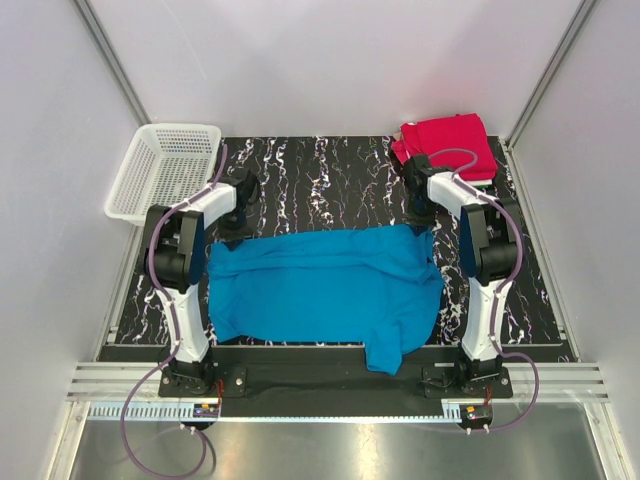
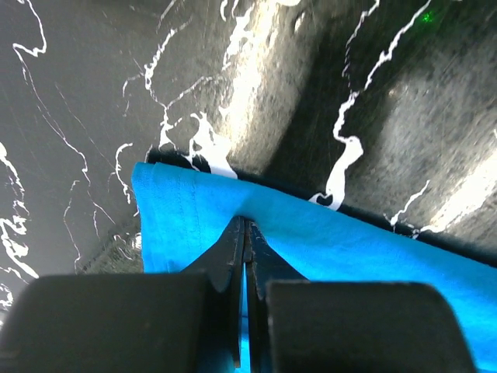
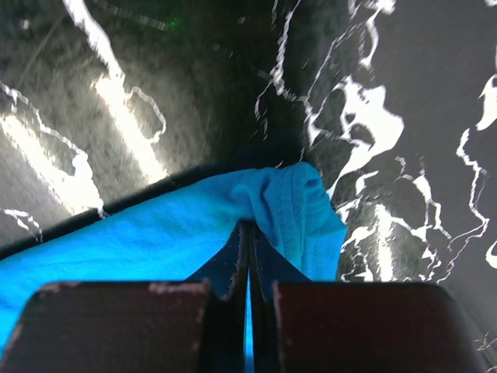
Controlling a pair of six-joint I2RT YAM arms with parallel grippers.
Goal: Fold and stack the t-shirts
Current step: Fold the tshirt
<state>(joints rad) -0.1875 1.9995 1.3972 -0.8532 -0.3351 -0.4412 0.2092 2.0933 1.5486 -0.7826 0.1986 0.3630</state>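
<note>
Now in left gripper: fingers pressed together on the far-left corner of the blue shirt, with the hem caught right at the tips.
In right gripper: likewise pinched tight, on the far-right corner, where the cloth bunches in a small roll around the tips.
Shirt from your hands: all of it lies on the near side of both grippers, spread on the table toward the arm bases. None of it reaches beyond the tips.
Long axis: it runs from one gripper straight across to the other, so the held edge spans the gap between your hands.
Nearer arm: neither. Each holds its own corner, so this looks like a two-handed move.
Coming move: likely you open both hands together and let the held edge go where it is. Keep them level so the edge stays parallel to that axis.
Watch: a flap behind the right gripper hangs toward the right base and may fold unevenly.
Stack: the red shirt lies just beyond the right gripper, so that arm is nearer.
Basket: beyond and outward of the left gripper, apart from the shirt.
</note>
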